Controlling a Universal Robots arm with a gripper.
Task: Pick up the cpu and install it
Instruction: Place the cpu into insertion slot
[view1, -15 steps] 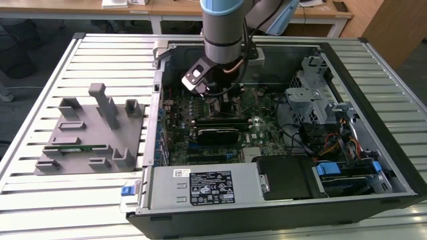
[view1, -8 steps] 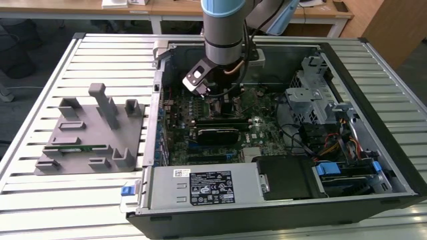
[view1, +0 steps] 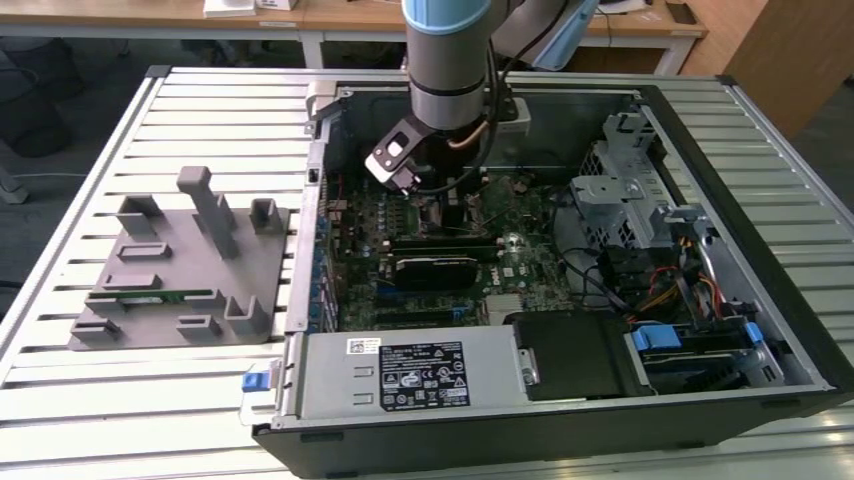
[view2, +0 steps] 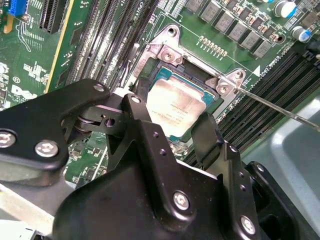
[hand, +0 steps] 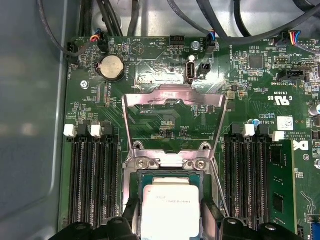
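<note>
In the exterior view the grey and blue robot arm (view1: 454, 60) is reaching down into an open black computer case (view1: 601, 430) that is lying on a slatted metal table (view1: 80, 200). A grey moulded fixture plate (view1: 180, 270) is sitting well apart on the exterior view's left. The black gripper (view1: 447, 195) is hanging low over the green motherboard (view1: 534, 215).

Both wrist views are giving the close detail. The gripper (view2: 172, 117) (hand: 170, 215) is standing open, its fingers (view2: 207, 135) on either side of the small flat square cpu (view2: 177, 107) (hand: 167, 207), which is lying in the socket. The cpu is showing a silvery-white metal top with faint print and a thin greenish edge around it.

In the first wrist view a silvery metal retention frame (hand: 172, 100) is standing hinged open just beyond the socket, between banks of black memory slots (hand: 92, 170). In the second wrist view a thin wire lever (view2: 280, 112) is slanting away from the socket's corner.
</note>
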